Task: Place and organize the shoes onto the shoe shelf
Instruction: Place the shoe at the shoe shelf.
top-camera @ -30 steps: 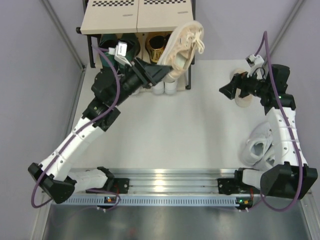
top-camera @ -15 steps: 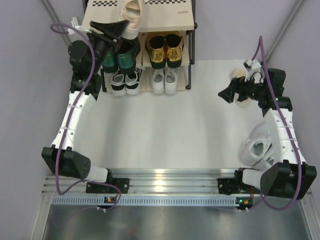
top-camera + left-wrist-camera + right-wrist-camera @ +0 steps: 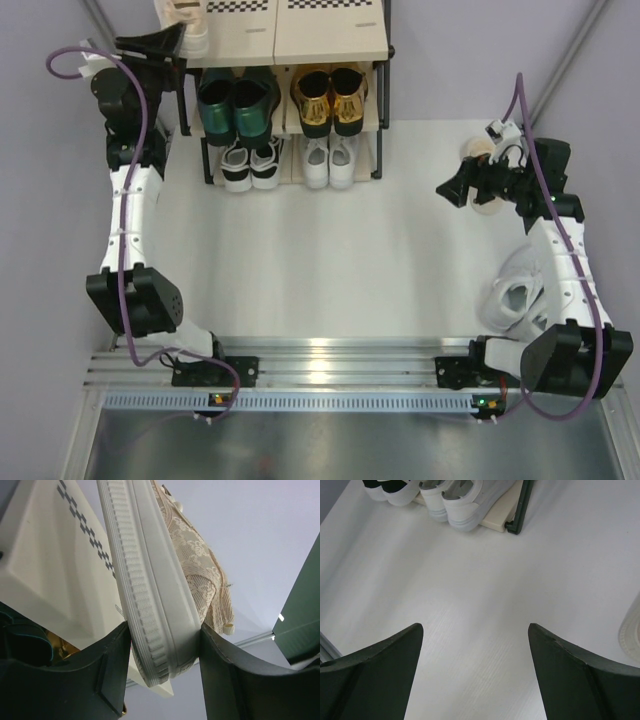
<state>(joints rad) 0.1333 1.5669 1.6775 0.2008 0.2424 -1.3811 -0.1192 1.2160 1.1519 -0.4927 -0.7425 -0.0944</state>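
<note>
Currently | step: setting beige sneaker point(image 3: 170, 565) on top tier of shoe shelf point(image 3: 320, 35), upper left of top view | left gripper point(image 3: 165, 630) clenched across its sole, shoe tilted by board corner | right gripper point(image 3: 475, 627) spread, grasping nothing, frame right | next, judged: level sole, lower, release.
</note>
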